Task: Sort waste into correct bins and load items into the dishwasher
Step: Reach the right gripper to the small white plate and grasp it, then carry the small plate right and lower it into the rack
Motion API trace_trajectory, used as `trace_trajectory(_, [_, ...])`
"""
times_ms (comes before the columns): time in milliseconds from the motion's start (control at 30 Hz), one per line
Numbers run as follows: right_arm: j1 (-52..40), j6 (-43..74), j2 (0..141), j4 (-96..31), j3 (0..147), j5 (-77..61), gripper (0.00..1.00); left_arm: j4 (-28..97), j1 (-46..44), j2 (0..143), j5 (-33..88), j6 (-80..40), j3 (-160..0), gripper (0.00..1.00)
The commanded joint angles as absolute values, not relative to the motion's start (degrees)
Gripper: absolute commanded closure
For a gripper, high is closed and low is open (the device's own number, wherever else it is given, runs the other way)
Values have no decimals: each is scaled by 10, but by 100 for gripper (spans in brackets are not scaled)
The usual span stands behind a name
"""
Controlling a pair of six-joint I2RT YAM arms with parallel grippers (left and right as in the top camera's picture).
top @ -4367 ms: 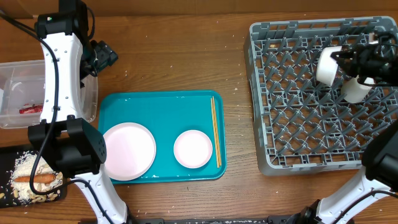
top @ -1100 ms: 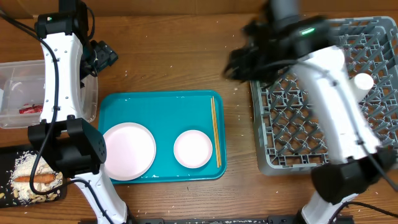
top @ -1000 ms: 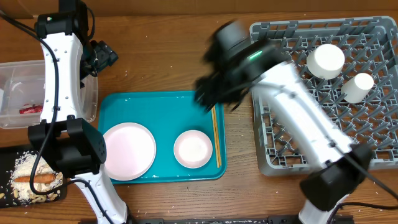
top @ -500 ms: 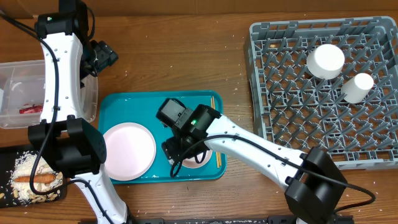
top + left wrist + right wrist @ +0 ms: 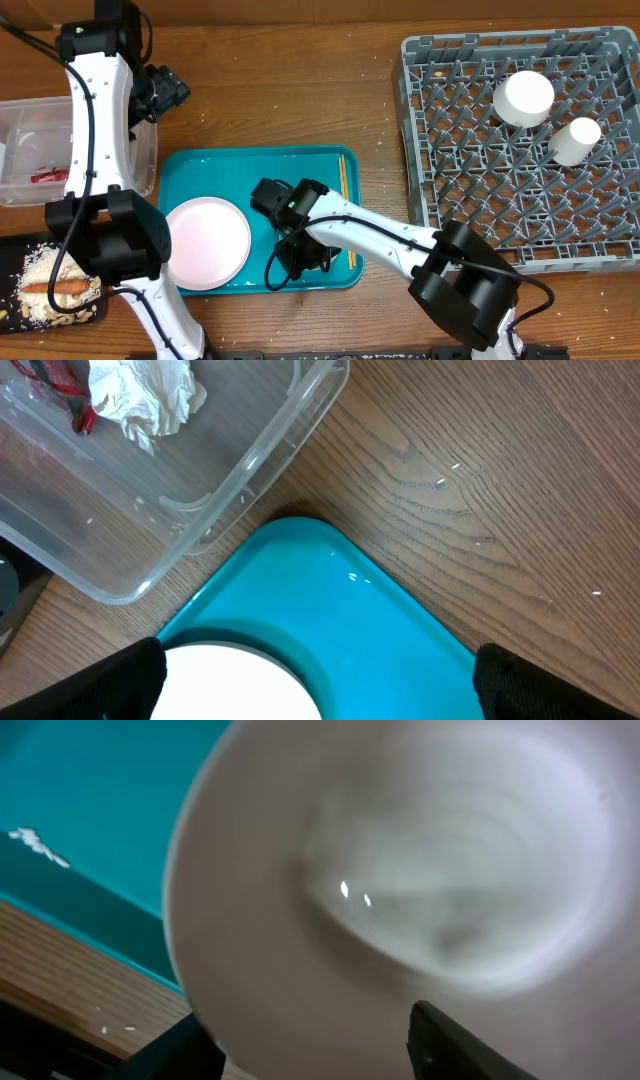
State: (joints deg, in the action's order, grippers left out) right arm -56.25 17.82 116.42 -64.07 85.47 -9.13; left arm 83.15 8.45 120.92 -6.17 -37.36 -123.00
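My own left arm crosses the clear tub (image 5: pixel 20 120) in the overhead view and hides its middle. Only the red wrapper (image 5: pixel 48 175) shows there. My left wrist view fills the gap: the crumpled tissue (image 5: pixel 140 395) lies against the wrapper inside the tub, both cut off by the top edge. My left hand (image 5: pixel 163 88) hangs above the tub's right end, its fingers (image 5: pixel 100 680) spread wide with nothing between them.

Below the tub, the black tray (image 5: pixel 12 255) is partly covered by the arm's base. It holds pale crumbs (image 5: pixel 40 265) with the orange stick (image 5: pixel 62 287) lying on them.

The teal tray (image 5: pixel 220 170) sits on the worktop (image 5: pixel 300 90) and carries the pink plate (image 5: pixel 207 242) at its left. My right hand (image 5: pixel 300 256) is low over the tray's right half and covers the small white plate (image 5: pixel 400 870) almost wholly from above. Its wrist view is blurred, with the plate filling it and dark fingers (image 5: pixel 460 1040) at the bottom edge. They are closing but not yet gripping. The chopsticks (image 5: pixel 345 205) lie along the tray's right rim.

The grey rack (image 5: pixel 480 200) holds a larger white dish (image 5: pixel 523 97) and a smaller white dish (image 5: pixel 575 140), near each other around its middle. From above I cannot tell cup from plate.
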Motion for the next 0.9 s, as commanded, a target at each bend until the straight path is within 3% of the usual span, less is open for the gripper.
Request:
trace_trajectory(0, [-579,176,1180,-633,853,-70,55,833,82,1206,-63,-377,-1235,0])
trace_trajectory(267, [-584,180,1184,-658,881,-88,96,833,82,1206,-63,-377,-1235,0])
trace_trajectory(633, [-549,177,1161,-821,1117,-93,96,833,82,1206,-63,-377,-1235,0])
trace_trajectory(767, [-463,177,1098,-850,1159,-93,96,833,82,1206,-63,-377,-1235,0])
trace_trajectory(867, [-325,152,1037,-865,1159,-144,96,833,82,1206,-63,-377,-1235,0])
